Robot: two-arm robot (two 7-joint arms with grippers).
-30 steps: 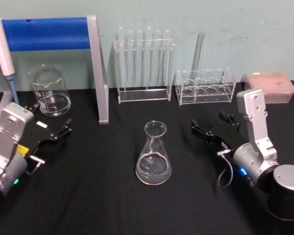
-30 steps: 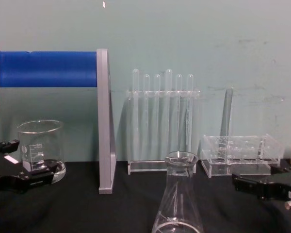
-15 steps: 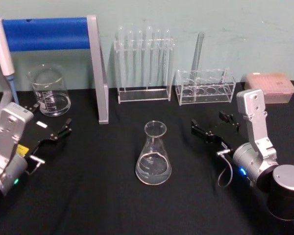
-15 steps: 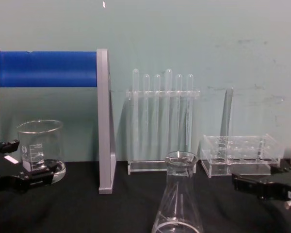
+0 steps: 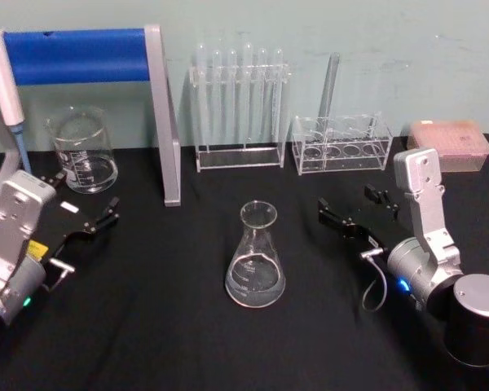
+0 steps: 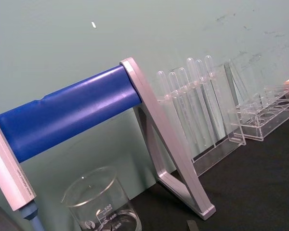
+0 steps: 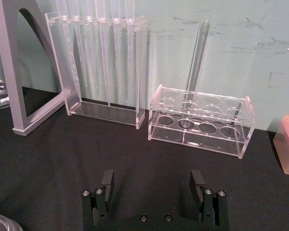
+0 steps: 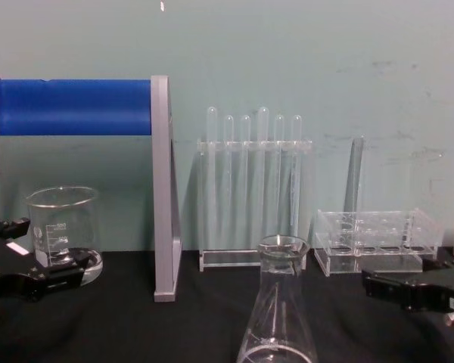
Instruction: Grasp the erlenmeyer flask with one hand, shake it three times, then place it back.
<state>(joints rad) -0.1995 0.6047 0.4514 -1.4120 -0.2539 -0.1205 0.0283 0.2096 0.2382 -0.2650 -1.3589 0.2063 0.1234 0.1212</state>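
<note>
The erlenmeyer flask [image 5: 255, 265] stands upright on the black table, near the middle, with a little clear liquid in its base. In the chest view the flask [image 8: 278, 310] rises at the bottom centre. My right gripper [image 5: 346, 205] hovers low to the flask's right and a little behind it, open, with nothing between its fingers. The right wrist view shows the right gripper [image 7: 152, 183] with its two fingers wide apart, facing the racks. My left gripper [image 5: 85, 195] rests open at the left, near the beaker, far from the flask.
A glass beaker [image 5: 83, 155] stands back left beside a blue roller on a grey stand [image 5: 159, 114]. Behind the flask are a tall test tube rack [image 5: 238, 106] and a low clear rack [image 5: 341, 145] holding one tube. A pink box [image 5: 448, 145] sits back right.
</note>
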